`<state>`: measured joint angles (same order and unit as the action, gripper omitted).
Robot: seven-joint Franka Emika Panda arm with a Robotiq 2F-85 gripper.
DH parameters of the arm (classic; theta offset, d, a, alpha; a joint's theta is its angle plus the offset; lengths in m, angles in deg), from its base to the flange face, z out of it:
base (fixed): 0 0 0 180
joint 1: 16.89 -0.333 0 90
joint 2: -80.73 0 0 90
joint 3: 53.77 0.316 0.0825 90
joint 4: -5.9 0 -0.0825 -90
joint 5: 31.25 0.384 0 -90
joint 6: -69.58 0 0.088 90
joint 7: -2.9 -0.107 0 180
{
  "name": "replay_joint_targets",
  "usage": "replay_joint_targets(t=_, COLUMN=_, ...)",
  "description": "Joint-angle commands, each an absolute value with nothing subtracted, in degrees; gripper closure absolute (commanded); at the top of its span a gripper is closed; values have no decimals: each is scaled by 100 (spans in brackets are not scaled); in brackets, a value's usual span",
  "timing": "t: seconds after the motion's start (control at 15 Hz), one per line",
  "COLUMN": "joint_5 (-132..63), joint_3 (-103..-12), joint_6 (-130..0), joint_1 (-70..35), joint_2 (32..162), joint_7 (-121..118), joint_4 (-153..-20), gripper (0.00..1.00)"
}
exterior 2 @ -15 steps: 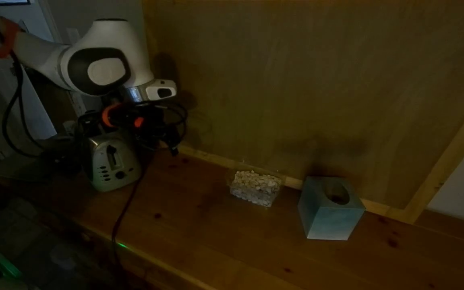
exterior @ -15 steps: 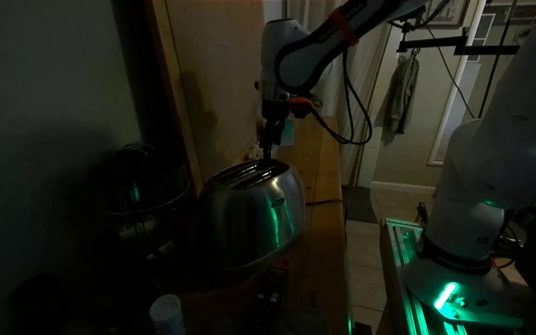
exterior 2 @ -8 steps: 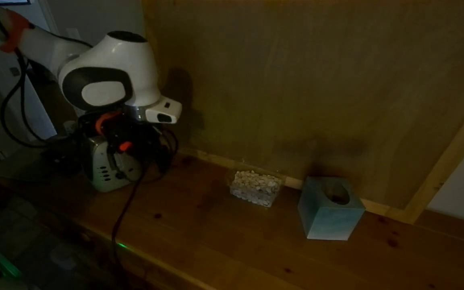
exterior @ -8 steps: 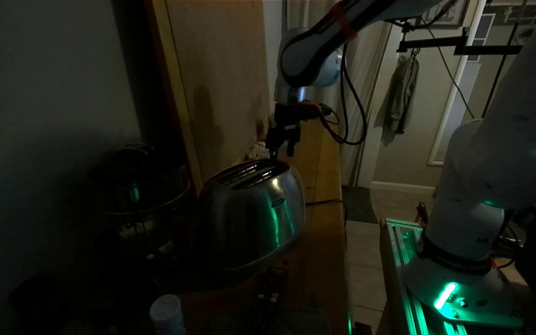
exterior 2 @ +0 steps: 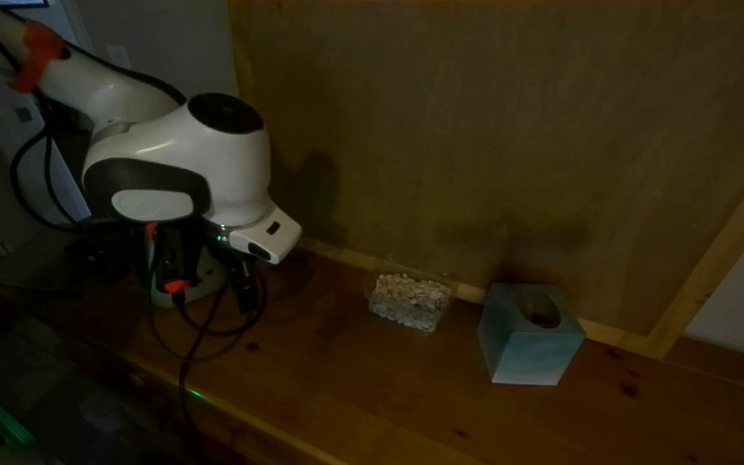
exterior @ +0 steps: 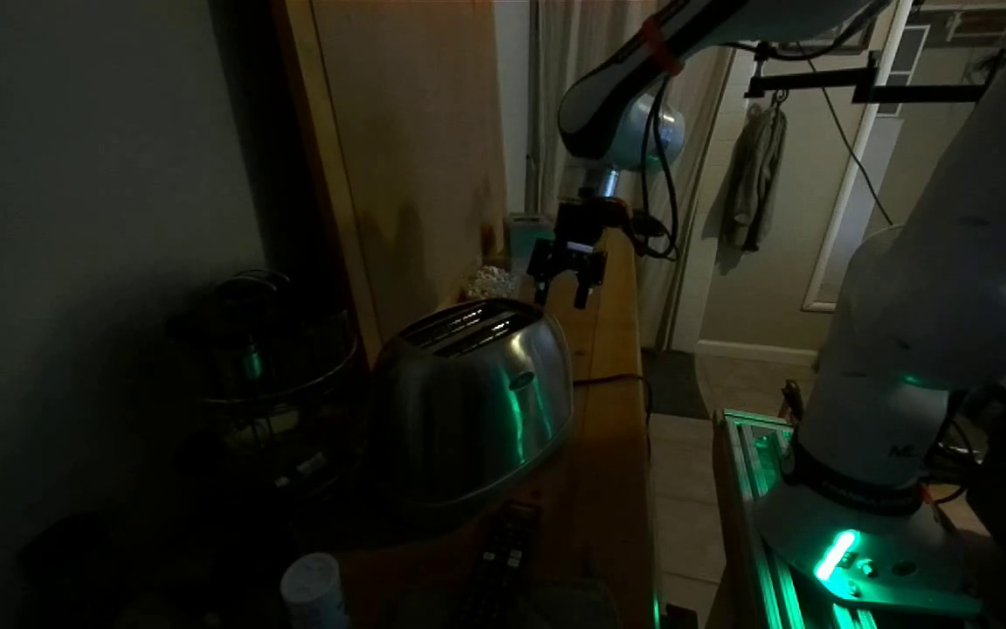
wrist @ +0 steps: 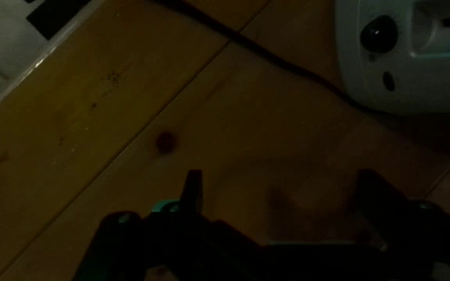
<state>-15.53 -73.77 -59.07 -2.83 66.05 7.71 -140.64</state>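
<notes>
My gripper (exterior: pixel 561 299) is black and open, with nothing between its fingers. It points down over the wooden counter, beyond the control-panel end of a silver toaster (exterior: pixel 468 411). In the wrist view the spread fingers (wrist: pixel 279 173) have bare wood below them. The toaster's grey panel (wrist: pixel 416 86), with a black knob and a lever slot, shows at the upper right. In an exterior view the arm covers most of the toaster (exterior 2: pixel 210 278) and the fingers are hard to make out. A clear container of pale flakes (exterior 2: pixel 409 300) stands near the back board.
A blue tissue box (exterior 2: pixel 530 342) stands past the container. The toaster's dark cord (wrist: pixel 272 58) crosses the counter to its edge (wrist: pixel 33 70). A dark remote (exterior: pixel 503 550), a white canister (exterior: pixel 313 590) and a wire rack (exterior: pixel 280 389) are near the toaster. A wooden board (exterior 2: pixel 507 129) rises behind.
The gripper has moved away from the toaster's top, past its panel end, and lower. It has turned, so both spread fingers now show. The toaster, container and tissue box have not moved.
</notes>
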Motion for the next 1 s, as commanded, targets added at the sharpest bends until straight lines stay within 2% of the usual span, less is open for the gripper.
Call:
replay_joint_targets(t=0.0, joint_5=-833, joint_3=-7560, joint_6=-5235, joint_1=-283, joint_2=6531, joint_7=1086, joint_4=-14087, gripper=0)
replay_joint_targets(t=0.27, joint_5=-593, joint_3=-7667, joint_6=-4372, joint_1=-193, joint_2=6732, joint_7=1191, joint_4=-13979, gripper=0)
replay_joint_targets(t=0.33, joint_5=-583, joint_3=-7691, joint_6=-4187, joint_1=-167, joint_2=6788, joint_7=1198, joint_4=-13960, gripper=4)
replay_joint_targets(t=0.4, joint_5=-580, joint_3=-7709, joint_6=-4033, joint_1=-140, joint_2=6831, joint_7=1196, joint_4=-13949, gripper=26)
replay_joint_targets(t=0.53, joint_5=-553, joint_3=-7734, joint_6=-3742, joint_1=-94, joint_2=6933, joint_7=1210, joint_4=-13913, gripper=31)
replay_joint_targets(t=0.93, joint_5=121, joint_3=-7739, joint_6=-2982, joint_1=-56, joint_2=7406, joint_7=1349, joint_4=-13741, gripper=75)
